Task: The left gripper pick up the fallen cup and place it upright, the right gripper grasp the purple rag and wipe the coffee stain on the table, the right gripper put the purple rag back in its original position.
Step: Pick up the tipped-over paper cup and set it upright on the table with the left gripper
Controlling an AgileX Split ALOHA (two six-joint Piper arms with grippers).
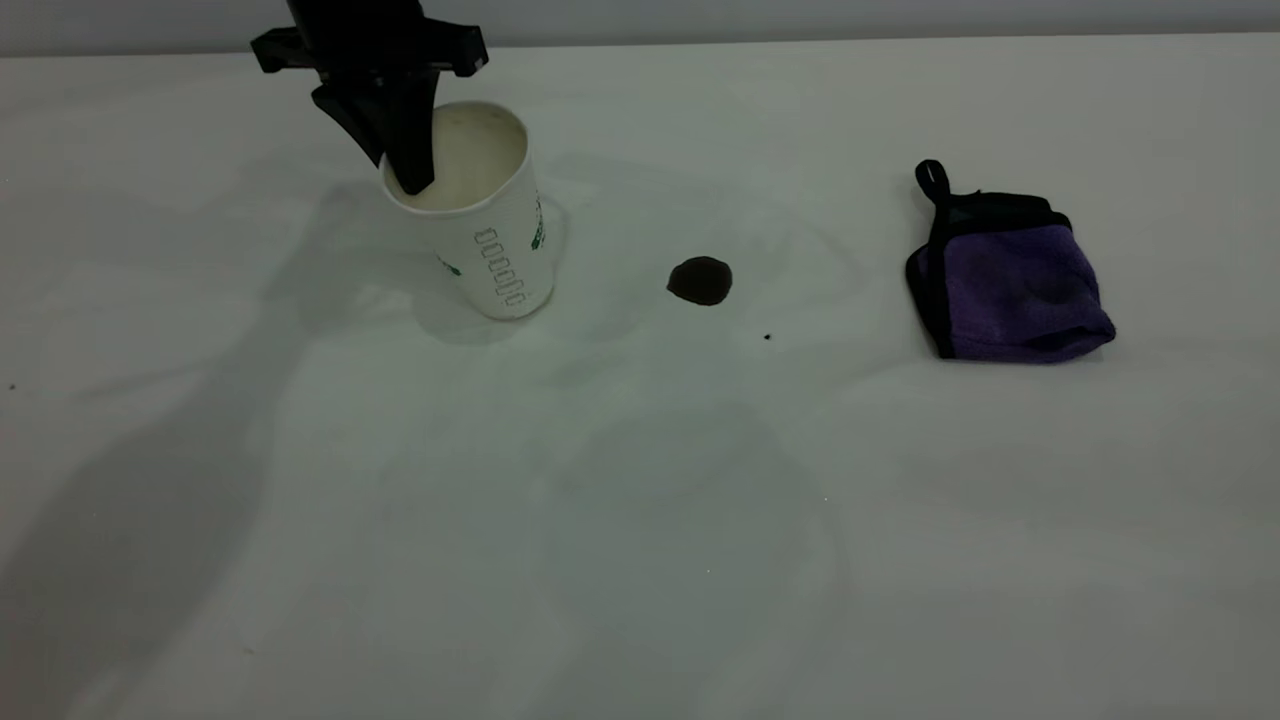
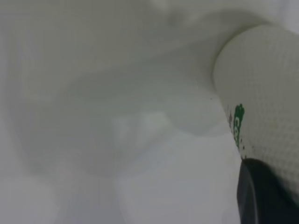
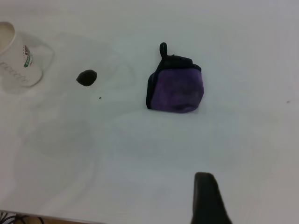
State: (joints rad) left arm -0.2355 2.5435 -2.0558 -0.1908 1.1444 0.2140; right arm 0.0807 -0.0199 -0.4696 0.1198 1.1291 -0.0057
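The white ribbed cup [image 1: 480, 230] stands on its base at the back left of the table [image 1: 640, 520], leaning slightly. My left gripper [image 1: 395, 172] comes down from above and is shut on the cup's rim, one finger inside the mouth and one outside. In the left wrist view the cup wall [image 2: 266, 93] lies against a black finger [image 2: 261, 196]. The coffee stain [image 1: 700, 281] is a dark round blot to the right of the cup. The purple rag [image 1: 1015, 285] lies folded farther right, untouched. My right gripper [image 3: 208, 200] hangs well short of the rag [image 3: 177, 88].
A tiny dark speck [image 1: 767, 337] sits just right of and nearer than the stain. The right wrist view also takes in the cup [image 3: 16, 60] and the stain [image 3: 87, 77]. The table's back edge meets a grey wall.
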